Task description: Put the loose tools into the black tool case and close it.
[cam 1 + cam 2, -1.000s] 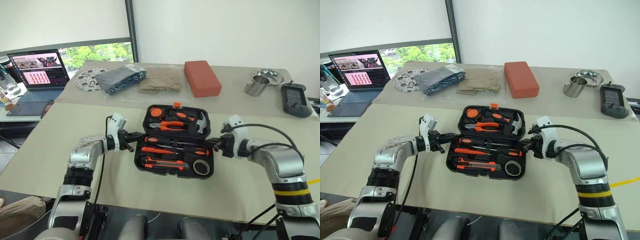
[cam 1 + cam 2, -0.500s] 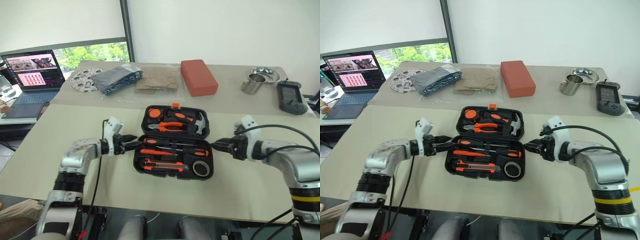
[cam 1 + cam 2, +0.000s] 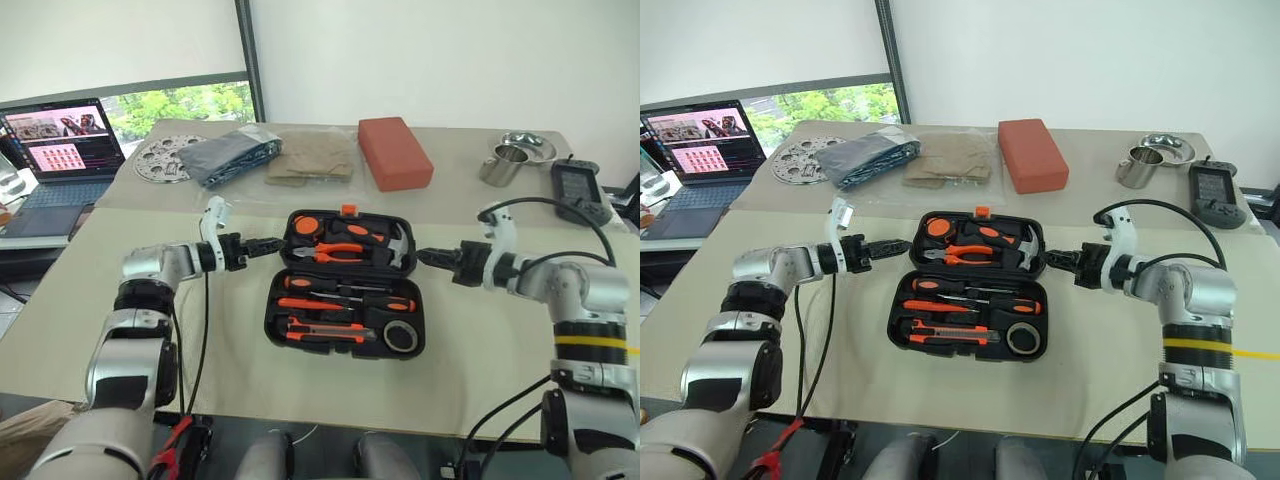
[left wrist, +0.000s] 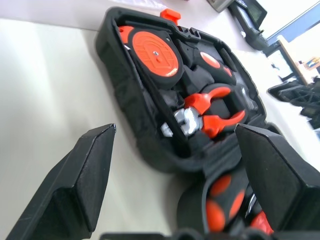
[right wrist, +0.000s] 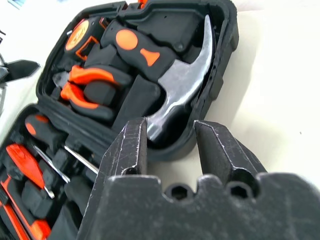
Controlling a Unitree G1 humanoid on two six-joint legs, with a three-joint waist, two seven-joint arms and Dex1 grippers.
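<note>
Lying open on the beige table (image 3: 150, 330) — the black tool case (image 3: 345, 290) — laptop (image 3: 62, 140) beyond.

Black tool case (image 3: 345, 330), orange latch (image 3: 353, 210)

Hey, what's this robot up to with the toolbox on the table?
It is packing a black tool case, which lies open on the table with its tools in their slots. The left pincer and the right pincer, both open and holding nothing, hover at either end of the far half. The case is not yet closed.
</note>
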